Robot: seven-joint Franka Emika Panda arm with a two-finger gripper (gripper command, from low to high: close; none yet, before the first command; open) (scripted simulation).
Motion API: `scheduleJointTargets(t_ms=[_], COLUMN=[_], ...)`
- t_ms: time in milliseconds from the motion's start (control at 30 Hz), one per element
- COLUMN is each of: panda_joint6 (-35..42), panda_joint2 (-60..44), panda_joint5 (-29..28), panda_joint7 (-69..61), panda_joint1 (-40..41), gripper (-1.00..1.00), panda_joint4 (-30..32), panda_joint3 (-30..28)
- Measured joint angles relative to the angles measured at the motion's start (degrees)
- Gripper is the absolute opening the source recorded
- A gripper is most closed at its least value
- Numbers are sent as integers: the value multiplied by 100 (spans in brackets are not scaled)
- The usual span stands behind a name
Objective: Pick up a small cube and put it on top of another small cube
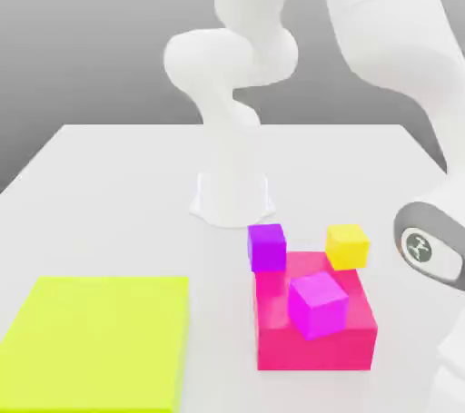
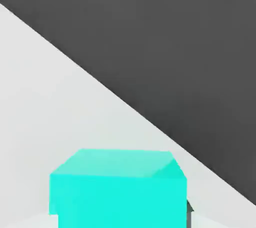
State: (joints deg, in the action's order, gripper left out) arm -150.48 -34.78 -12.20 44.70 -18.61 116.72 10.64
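The robot's white arm (image 1: 381, 21) bends over a white bench (image 1: 109, 193). Its round base (image 1: 232, 193) stands near the middle of the bench, closer to the far edge.

In the hand view, the small cyan cube (image 2: 117, 187) sits very close to the camera on the white bench (image 2: 45, 101). A thin dark bit of a finger (image 2: 189, 211) shows right against one side of the cube. The jaws are pulled in partway, and they look to be pinching the cyan cube, though most of the fingers are hidden. The edge of the bench runs slantwise behind the cube, with dark gray past it.

In the exterior view, a big hot-pink block (image 1: 313, 329) sits near the front edge of the bench, toward the exterior view's right. A light magenta cube (image 1: 318, 304) rests on top of it, turned a little. The small violet cube (image 1: 266, 247) stands on the pink block, at its far corner on the exterior view's left. A small yellow cube (image 1: 347, 246) stands at the far side of the pink block too, more to the exterior view's right. The violet and yellow cubes are apart from each other.

A flat yellow-green square (image 1: 95, 343) lies at the front corner of the bench on the exterior view's left.
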Motion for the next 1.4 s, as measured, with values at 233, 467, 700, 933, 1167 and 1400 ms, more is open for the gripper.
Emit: scheduleJointTargets(t_ms=[233,467,700,933,1167,1400], panda_joint6=[626,942,1263,1588,1913,574], panda_joint2=[1396,2867,4328,5782,7233,6435], panda_joint5=[426,836,1166,1422,1670,1787], panda_joint7=[40,383,783,1234,1692,1761], panda_joint1=[264,507,704,928,1213,1295], gripper=[-100,-100,-100,-100,-100,-100], panda_joint4=[743,1861,2980,4097,5214,5752], panda_joint3=[100,-53,-247,-404,-507,-431])
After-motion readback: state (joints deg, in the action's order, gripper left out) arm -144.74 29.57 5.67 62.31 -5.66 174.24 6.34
